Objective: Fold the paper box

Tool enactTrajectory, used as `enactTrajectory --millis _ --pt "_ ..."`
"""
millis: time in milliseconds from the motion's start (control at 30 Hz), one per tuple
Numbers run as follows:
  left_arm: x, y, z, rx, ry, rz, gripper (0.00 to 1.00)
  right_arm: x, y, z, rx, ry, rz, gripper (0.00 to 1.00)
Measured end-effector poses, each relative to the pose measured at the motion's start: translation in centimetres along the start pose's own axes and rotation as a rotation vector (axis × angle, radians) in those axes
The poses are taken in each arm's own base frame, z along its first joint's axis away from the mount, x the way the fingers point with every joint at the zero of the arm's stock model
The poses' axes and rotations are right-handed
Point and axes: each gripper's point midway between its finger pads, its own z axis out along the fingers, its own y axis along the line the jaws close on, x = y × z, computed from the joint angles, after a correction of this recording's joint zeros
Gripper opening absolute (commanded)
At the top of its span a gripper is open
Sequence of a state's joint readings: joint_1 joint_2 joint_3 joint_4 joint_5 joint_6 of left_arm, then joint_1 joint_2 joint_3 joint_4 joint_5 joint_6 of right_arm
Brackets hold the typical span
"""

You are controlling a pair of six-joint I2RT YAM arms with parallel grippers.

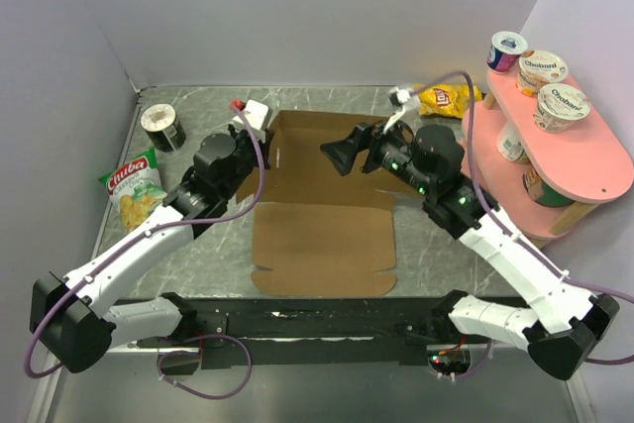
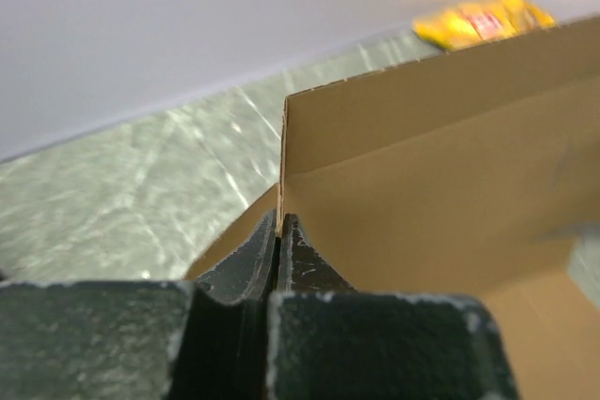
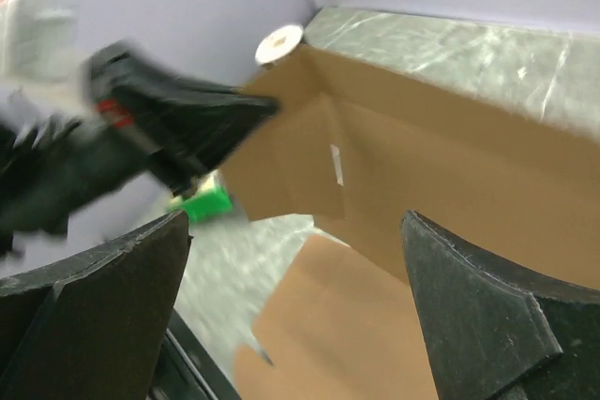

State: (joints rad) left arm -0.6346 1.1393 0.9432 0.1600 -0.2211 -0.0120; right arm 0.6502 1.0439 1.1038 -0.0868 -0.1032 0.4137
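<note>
Jaws of the left gripper (image 2: 278, 236) are pressed together on the paper box (image 1: 322, 230), pinching the edge of its raised left flap. Jaws of the right gripper (image 3: 293, 222) stand wide apart over the back part of the box, and nothing is between them. The box lies partly unfolded in the middle of the table (image 1: 218, 269), between the two arms, with its front panel flat.
</note>
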Motion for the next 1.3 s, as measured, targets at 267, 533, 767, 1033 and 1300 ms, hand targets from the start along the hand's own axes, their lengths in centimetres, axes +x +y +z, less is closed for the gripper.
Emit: enactTrajectory --millis 267,533,767,1033,1300 --pt "2.4 -2.4 -0.8 0.156 0.136 0.027 0.01 -4.2 -0.4 0.5 -0.116 0.114 -0.365 0.97" --pt "1.6 -3.3 -1.4 0.229 0.155 0.046 0.01 0.3 -5.7 3.5 -0.197 0.367 -0.584 0.94" --pt "1.7 -3.4 -1.6 0.246 0.173 0.073 0.01 3.8 -10.0 5.6 -0.243 0.498 -0.623 0.88" --pt "1.6 -3.5 -1.7 0.262 0.176 0.093 0.01 5.6 -10.5 6.7 -0.349 0.547 -0.630 0.47" --pt "1.6 -3.0 -1.7 0.287 0.178 0.073 0.52 5.8 -9.7 6.4 -0.431 0.534 -0.629 0.21"
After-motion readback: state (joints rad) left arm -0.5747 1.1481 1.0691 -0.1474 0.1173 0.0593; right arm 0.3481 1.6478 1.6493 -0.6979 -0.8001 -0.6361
